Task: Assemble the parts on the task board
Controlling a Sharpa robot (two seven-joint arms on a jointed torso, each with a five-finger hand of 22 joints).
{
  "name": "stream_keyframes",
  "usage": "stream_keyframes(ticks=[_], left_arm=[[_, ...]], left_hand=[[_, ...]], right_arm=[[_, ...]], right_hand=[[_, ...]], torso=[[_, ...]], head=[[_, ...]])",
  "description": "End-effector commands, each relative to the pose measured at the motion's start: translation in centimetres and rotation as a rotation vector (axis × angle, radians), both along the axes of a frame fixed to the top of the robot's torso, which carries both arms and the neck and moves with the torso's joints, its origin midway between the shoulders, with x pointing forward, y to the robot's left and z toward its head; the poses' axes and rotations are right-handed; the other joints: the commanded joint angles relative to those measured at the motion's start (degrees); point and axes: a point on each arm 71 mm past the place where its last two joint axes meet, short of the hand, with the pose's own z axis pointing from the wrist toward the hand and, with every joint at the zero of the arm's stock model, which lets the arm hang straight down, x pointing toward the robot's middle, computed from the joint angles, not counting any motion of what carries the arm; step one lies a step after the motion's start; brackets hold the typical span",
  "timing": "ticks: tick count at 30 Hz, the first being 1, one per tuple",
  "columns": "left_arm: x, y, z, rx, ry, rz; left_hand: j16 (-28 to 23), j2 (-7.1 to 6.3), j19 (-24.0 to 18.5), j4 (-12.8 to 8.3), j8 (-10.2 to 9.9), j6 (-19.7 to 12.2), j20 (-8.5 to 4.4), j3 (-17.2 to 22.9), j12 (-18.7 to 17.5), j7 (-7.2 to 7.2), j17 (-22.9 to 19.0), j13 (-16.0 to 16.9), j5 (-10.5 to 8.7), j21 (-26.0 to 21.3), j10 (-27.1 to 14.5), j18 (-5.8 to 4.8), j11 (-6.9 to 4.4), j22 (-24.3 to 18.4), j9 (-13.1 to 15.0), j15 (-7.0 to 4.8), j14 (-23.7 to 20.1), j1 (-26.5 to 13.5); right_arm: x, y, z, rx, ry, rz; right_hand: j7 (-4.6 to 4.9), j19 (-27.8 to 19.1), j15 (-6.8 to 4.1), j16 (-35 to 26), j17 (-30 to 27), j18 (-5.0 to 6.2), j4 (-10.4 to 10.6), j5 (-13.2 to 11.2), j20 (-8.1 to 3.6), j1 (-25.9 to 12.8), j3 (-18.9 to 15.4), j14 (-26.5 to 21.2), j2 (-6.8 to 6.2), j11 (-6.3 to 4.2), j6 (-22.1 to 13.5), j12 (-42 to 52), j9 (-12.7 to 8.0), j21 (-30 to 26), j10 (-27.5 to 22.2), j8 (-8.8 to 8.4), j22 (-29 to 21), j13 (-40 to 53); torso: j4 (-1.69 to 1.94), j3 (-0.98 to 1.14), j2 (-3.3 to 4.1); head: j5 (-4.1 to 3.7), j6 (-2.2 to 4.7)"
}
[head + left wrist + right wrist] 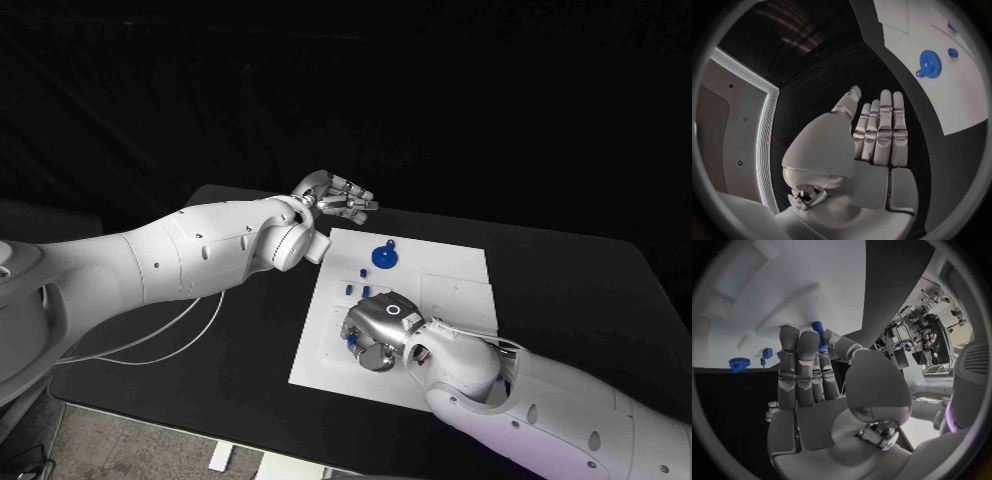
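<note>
The white task board lies mid-table. A blue gear stands near its far edge, with small blue pegs closer in. My right hand hangs low over the board's near left part and pinches a blue peg between thumb and a finger; the other fingers are bent. More blue pieces show just beyond this hand. My left hand is raised beyond the board's far left corner, fingers straight, holding nothing. Its wrist view shows the gear and a peg on the board.
Black table surrounds the board, with bare room to its right. The board's right half carries only white raised shapes. A white cable hangs from the left arm over the table's left side.
</note>
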Motion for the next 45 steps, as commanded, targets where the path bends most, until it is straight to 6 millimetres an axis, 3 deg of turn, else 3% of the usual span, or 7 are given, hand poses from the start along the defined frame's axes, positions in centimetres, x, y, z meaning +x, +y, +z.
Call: stream_keyframes(ticks=[1, 10, 23, 33, 40, 42, 45], left_arm=[[0.0, -0.2, 0.1, -0.009, 0.002, -0.012], [-0.1, -0.1, 0.1, -0.008, 0.003, -0.01], [-0.1, 0.0, 0.1, -0.007, 0.005, -0.008], [-0.1, 0.1, 0.1, -0.007, 0.005, -0.007], [-0.1, 0.5, 0.1, -0.007, 0.004, -0.005], [-0.2, 0.8, 0.1, -0.008, 0.001, -0.004], [-0.3, 1.1, 0.1, -0.01, -0.002, -0.002]], left_hand=[[0.01, 0.26, 0.42, 0.07, -0.12, -0.29, 0.15, -0.02, 0.04, 0.14, 0.01, 0.03, 0.24, 0.24, -0.36, -0.9, -0.12, -0.05, 0.03, 0.09, -0.33, -0.1], [0.01, 0.17, 0.45, 0.12, -0.13, -0.4, 0.16, -0.09, 0.04, 0.17, 0.02, 0.03, 0.2, 0.23, -0.46, -0.89, -0.1, -0.18, 0.03, 0.1, -0.35, -0.02], [0.01, 0.12, 0.45, 0.13, -0.15, -0.53, 0.18, -0.15, 0.04, 0.22, 0.02, 0.03, 0.19, 0.22, -0.54, -0.89, -0.08, -0.26, 0.02, 0.11, -0.36, 0.02], [0.01, 0.12, 0.46, 0.13, -0.14, -0.55, 0.18, -0.17, 0.04, 0.23, 0.02, 0.03, 0.19, 0.23, -0.55, -0.89, -0.07, -0.29, 0.02, 0.11, -0.36, 0.05], [0.04, 0.14, 0.51, 0.18, -0.13, -0.57, 0.18, -0.25, 0.05, 0.23, 0.04, 0.04, 0.16, 0.25, -0.54, -0.88, -0.07, -0.42, 0.02, 0.1, -0.3, 0.08], [0.04, 0.15, 0.51, 0.2, -0.13, -0.55, 0.18, -0.26, 0.05, 0.22, 0.04, 0.04, 0.15, 0.25, -0.5, -0.88, -0.09, -0.43, 0.03, 0.09, -0.29, 0.07], [0.1, 0.23, 0.54, 0.34, -0.11, -0.39, 0.16, -0.31, 0.06, 0.15, 0.08, 0.04, 0.14, 0.25, -0.25, -0.9, -0.17, -0.47, 0.03, 0.05, -0.18, -0.07]], right_arm=[[-0.2, -0.3, -0.8, -0.006, 0.03, -0.003], [-0.1, -0.5, -0.6, 0.031, 0.026, -0.014], [-0.1, -0.8, 0.3, 0.145, -0.023, -0.035], [-0.5, -1.7, 1.4, 0.231, -0.01, -0.044], [0.8, -5.4, 3.3, 0.313, 0.114, -0.16], [1.4, -7.0, 3.8, 0.33, 0.171, -0.21], [2.3, -9.4, 4.4, 0.335, 0.225, -0.277]], right_hand=[[0.31, 0.26, 0.89, -0.25, -0.17, -0.04, 0.16, -0.03, 0.69, -0.63, -1.02, -0.09, -1.42, 0.62, -1.77, 0.03, -0.26, -0.74, -2.06, -0.39, -0.35, 0.03], [0.85, 1.17, 1.47, -0.42, -1.27, 1.09, 1.56, -0.07, 1.6, 0.08, -5.97, 0.01, -3.23, 1.58, -3.81, -0.09, -0.27, -2.46, -5.18, -0.4, -1.88, -0.04], [0.39, 2.1, 1.95, -0.59, -1.79, 1.9, 4.49, -0.18, 2.04, 4.01, -15.09, -0.15, -3.77, 2.67, -6.33, 0.1, -0.23, -4.29, -11.5, -0.31, -3.79, 0.01], [-0.17, 2.26, 1.72, -0.43, -1.76, 1.78, 5.77, -0.18, 1.85, 4.88, -15.52, -0.08, -4.12, 2.34, -6.87, 0.08, -0.24, -4.08, -10.12, -0.35, -4.5, 0.01], [0.46, 2.26, 0.95, 0.18, -1.47, 1.21, 7.58, -0.06, 1.4, 2.08, -15.11, 0.23, -2.06, 0.46, -5.78, 0.84, -0.21, -3.38, -1.94, -0.28, -4.28, 0.08], [-0.15, 2.39, -0.29, 1.08, -0.89, 1.01, 9.03, 4.85, 0.39, 0.17, -13.43, 0.29, -0.94, -0.56, -3.08, 0.66, 0.04, -1.2, 1.49, 0.01, -3.16, 0.19], [-0.91, 2.27, -1.47, 1.84, -0.17, -0.24, 8.29, 5.9, -0.86, -0.59, -11.92, -0.03, -1.01, -2.53, -0.92, 1.04, 0.18, 0.62, 7.56, -0.21, -2.0, 0.8]], torso=[[-0.08, -0.02, -0.03], [-0.06, 0.07, -0.01], [-0.1, 0.03, -0.01], [-0.11, 0.1, -0.02], [-0.53, 0.05, -0.17], [-0.83, 0.08, -0.22], [-1.12, 0.11, -0.32]], head=[[0.13, -0.05], [0.01, -0.05], [-0.18, 0.02], [-0.53, 0.26], [-1.59, 0.76], [-2.11, 0.95], [-2.7, 1.13]])
